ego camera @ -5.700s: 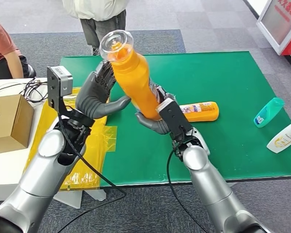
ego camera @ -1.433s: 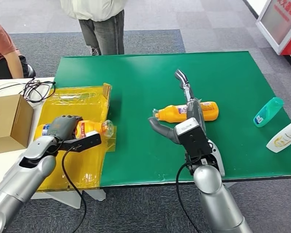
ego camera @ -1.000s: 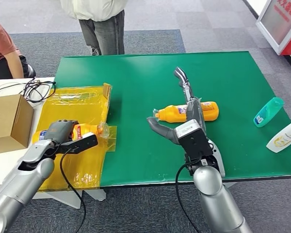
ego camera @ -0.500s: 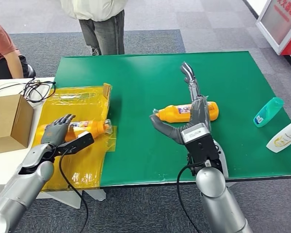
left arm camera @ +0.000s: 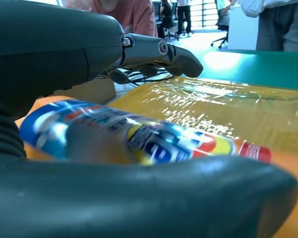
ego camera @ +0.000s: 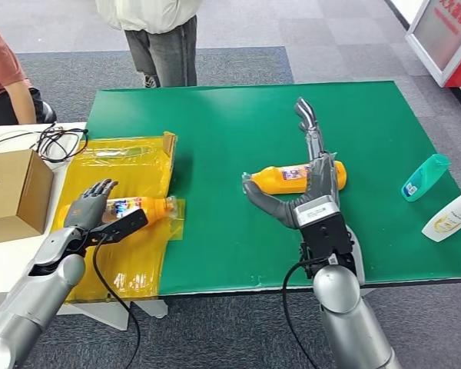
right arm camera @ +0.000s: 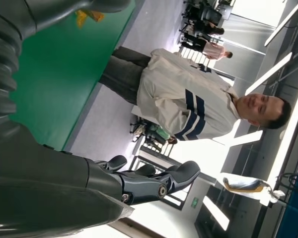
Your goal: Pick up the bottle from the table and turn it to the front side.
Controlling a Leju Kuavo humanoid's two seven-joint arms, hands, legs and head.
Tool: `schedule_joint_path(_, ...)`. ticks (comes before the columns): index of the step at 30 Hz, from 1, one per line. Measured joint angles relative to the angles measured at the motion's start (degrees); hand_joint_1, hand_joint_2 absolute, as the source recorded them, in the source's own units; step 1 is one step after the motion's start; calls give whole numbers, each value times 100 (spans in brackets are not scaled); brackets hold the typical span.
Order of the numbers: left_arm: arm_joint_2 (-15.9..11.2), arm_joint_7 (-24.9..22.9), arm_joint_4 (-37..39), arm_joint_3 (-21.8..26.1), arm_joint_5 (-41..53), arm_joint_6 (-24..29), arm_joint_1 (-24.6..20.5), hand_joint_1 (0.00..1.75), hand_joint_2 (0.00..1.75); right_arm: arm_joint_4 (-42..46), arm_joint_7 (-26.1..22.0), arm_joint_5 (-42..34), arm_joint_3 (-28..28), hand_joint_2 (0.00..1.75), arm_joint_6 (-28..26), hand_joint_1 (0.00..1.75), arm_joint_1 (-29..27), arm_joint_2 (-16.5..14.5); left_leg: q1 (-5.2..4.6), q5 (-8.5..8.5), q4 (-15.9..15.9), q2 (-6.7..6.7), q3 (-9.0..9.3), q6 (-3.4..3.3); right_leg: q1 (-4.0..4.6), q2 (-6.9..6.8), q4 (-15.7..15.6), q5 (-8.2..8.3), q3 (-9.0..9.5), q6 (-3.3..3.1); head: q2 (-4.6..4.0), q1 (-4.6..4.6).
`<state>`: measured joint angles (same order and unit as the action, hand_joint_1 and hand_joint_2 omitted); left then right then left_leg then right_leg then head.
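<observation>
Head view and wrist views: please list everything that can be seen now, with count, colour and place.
Table mat: 1, green, centre.
Yellow sheet: 1, over the mat's left end.
Orange bottles: 2, both lying down; one on the yellow sheet, one on the mat.
Teal bottle: 1, standing at the mat's right edge.
White bottle: 1, standing at the right edge, nearer the robot.
Cardboard box: 1, brown, on the white table at left.
Cables: black, behind the box.
People: 1 standing behind the table; 1 in red, seated at left.
Left hand: open, beside the sheet's bottle.
Right hand: open, fingers spread over the mat's bottle.
</observation>
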<state>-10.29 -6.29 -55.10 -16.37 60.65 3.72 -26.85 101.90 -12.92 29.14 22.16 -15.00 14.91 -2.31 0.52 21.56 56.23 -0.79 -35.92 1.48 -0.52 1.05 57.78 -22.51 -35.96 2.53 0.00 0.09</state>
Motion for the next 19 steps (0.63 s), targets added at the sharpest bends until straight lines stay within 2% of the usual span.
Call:
schedule_joint_path(11,8,102,4,71,-99,33,1,0,0,2,-42,-28,-111,175,-83,0,-1,6,0,0,0,0,0,0,0,0,0,0,1,0,0,0)
schedule_joint_path(13,49,306,-4,148,-471,108,17,0,87,2,-48,-30,-118,175,-103,0,-1,6,0,0,0,0,0,0,0,0,0,0,1,0,0,0)
schedule_joint_path(15,151,684,-140,314,-1264,157,100,0,175,-2,-64,-47,-123,175,-133,0,-1,11,0,0,0,0,0,0,0,0,0,0,0,0,0,-1)
schedule_joint_path(18,353,1239,-699,623,-2883,80,350,0,175,-62,-103,-97,-122,175,-198,0,2,45,0,1,0,0,-1,-2,-1,0,-1,0,1,1,0,1)
schedule_joint_path(19,386,1313,-809,668,-3160,55,395,0,175,-79,-108,-104,-122,175,-209,0,3,53,0,1,0,0,-1,-2,-1,-1,-1,-1,1,1,0,1)
